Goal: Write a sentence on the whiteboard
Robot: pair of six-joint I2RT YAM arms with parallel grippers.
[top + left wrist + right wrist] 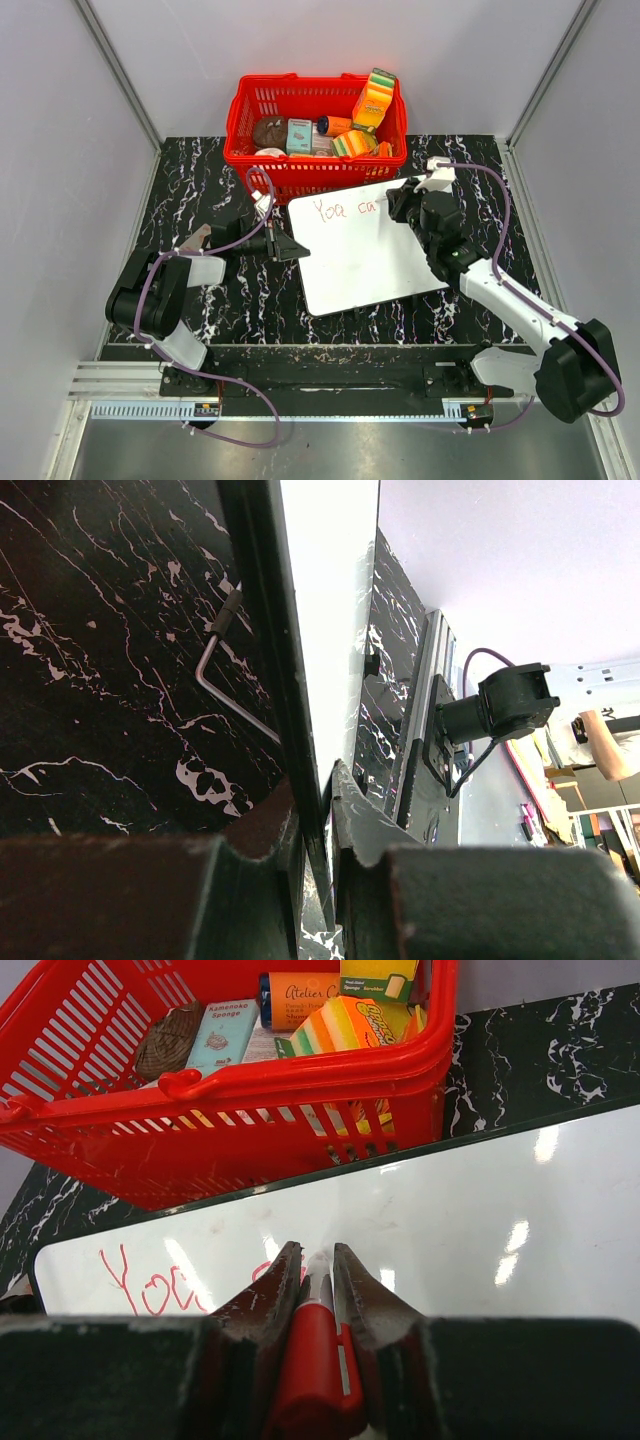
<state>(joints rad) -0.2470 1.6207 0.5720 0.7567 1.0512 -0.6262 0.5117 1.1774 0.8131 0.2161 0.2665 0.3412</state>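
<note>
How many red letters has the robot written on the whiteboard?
5. On the whiteboard's top line: Y, o, u at the left, then c, a beside the right gripper. Its marker may hide another.

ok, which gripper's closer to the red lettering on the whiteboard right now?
Right. The right gripper holds the red marker at the end of the lettering. The left gripper clamps the whiteboard at its left edge, off to the side of the first letter.

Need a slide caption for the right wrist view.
Right tool holds a red marker at the whiteboard beside the red lettering, red basket behind.
</note>
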